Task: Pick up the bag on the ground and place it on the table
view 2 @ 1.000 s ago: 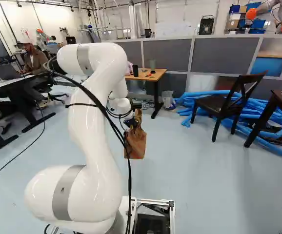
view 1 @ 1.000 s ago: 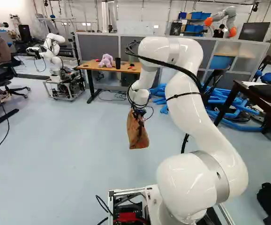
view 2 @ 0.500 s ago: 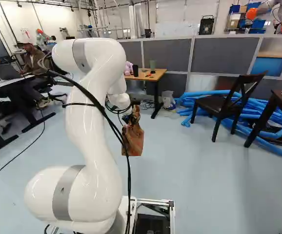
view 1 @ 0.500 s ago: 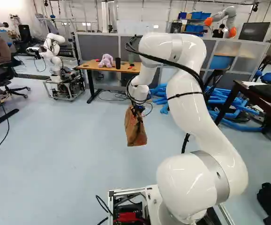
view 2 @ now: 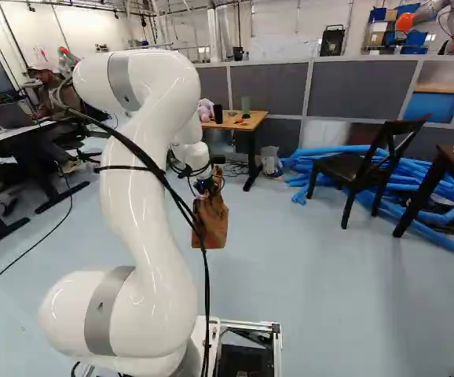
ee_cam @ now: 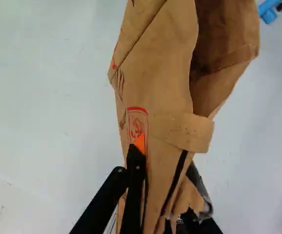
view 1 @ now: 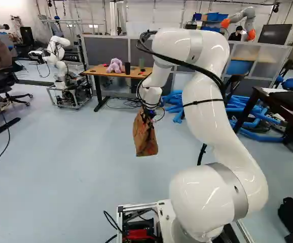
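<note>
Gripper (view 1: 149,114) is gripping one paper bag (view 1: 145,140); only the two base views show one far wooden table (view 1: 97,70).

glossy white arm (view 1: 207,121), rounded joints (view 1: 199,197); grey bands (view 2: 101,314), black cables (view 2: 206,290)

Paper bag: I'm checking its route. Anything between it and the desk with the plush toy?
Nothing visible stands between the hanging bag and the desk. Cables lie on the floor beneath it; the plush toy and dark cup on top could limit landing room.
</note>
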Available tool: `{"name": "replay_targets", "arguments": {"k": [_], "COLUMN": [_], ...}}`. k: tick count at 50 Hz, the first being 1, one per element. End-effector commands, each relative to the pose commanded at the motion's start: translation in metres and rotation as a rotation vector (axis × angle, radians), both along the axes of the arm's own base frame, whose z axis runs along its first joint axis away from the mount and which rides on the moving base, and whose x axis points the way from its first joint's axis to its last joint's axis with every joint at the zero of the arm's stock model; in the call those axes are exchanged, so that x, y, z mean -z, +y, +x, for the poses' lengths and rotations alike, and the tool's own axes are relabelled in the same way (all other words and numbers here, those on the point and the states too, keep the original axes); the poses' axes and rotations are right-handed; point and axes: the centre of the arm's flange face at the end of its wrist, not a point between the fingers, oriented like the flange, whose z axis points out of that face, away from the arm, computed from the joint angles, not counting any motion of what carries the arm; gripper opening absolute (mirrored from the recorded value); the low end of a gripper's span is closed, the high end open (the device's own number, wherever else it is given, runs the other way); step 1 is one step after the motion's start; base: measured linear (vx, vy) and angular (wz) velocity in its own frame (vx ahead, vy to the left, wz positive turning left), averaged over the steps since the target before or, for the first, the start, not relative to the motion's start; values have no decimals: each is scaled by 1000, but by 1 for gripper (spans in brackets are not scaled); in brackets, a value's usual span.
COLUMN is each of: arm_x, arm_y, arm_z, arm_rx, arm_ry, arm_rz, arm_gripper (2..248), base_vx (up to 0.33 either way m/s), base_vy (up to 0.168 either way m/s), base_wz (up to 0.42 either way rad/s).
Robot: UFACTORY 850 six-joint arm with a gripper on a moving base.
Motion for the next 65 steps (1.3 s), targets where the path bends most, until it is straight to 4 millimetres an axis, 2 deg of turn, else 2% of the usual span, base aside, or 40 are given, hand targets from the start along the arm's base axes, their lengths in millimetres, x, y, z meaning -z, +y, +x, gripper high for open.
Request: {"name": "replay_targets", "arguments": {"k": [65], "arm_x": [-91], "arm_y": [-1], "arm_z": [-16], "arm_rx": [-2], "arm_ry": [-110], "arm_rz": [15], "arm_gripper": [21], "base_vx": [0], "base_vy": [0], "base_wz": [0]}}
